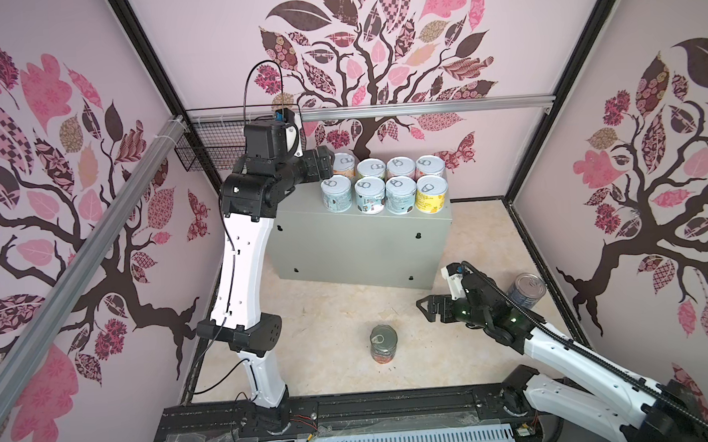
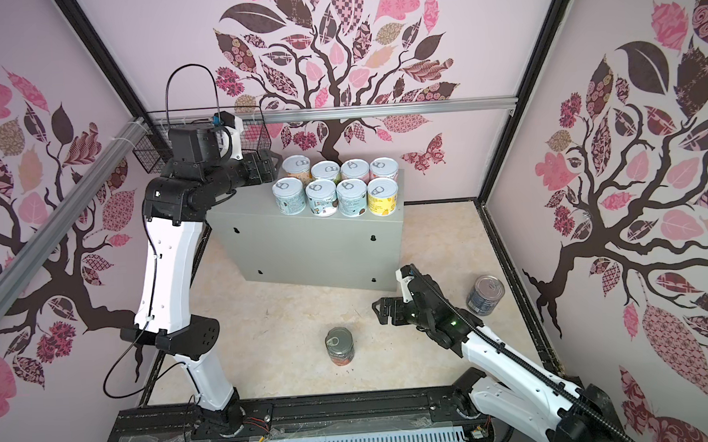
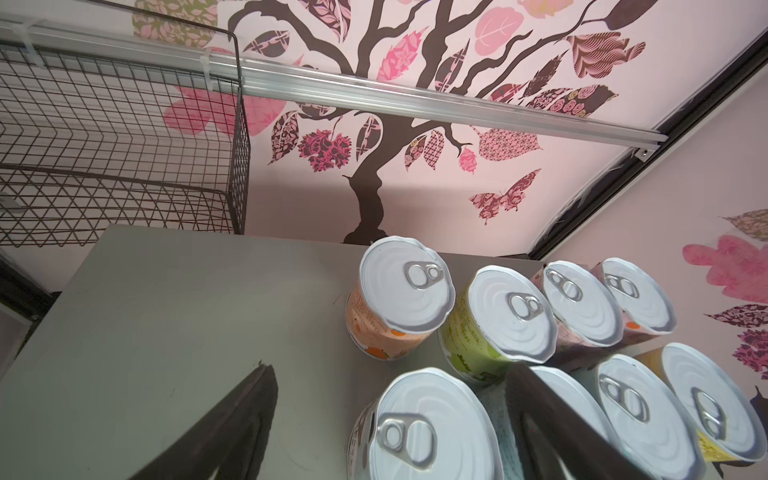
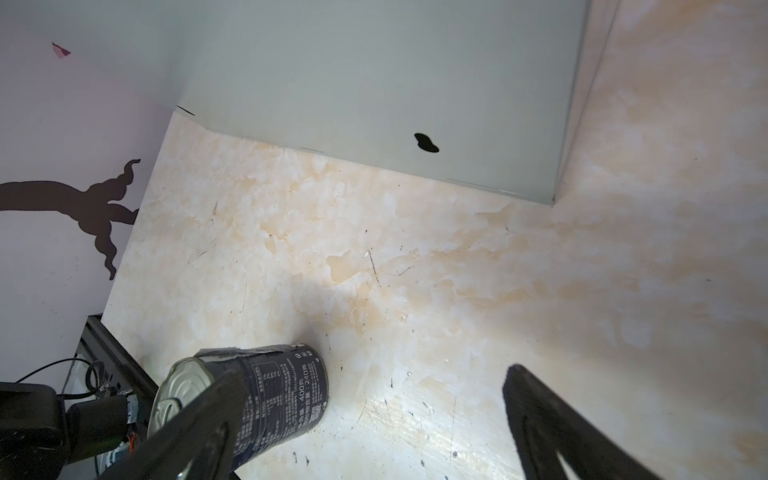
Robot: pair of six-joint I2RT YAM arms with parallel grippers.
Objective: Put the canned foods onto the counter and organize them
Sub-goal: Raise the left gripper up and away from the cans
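Eight short pastel-labelled pull-tab cans stand in two rows on the big grey metal box, the table. The taller reddish can and dark blue can remain on the marbled floor. Left pincer spread, empty; right pincer spread, empty.

I see a beige marbled floor carrying the grey counter, set toward the back wall. On the counter top, eight short cans stand upright in two rows of four, bunched at its right end. Directly on the floor: a reddish can upright mid-floor, a dark blue can upright near the right wall.
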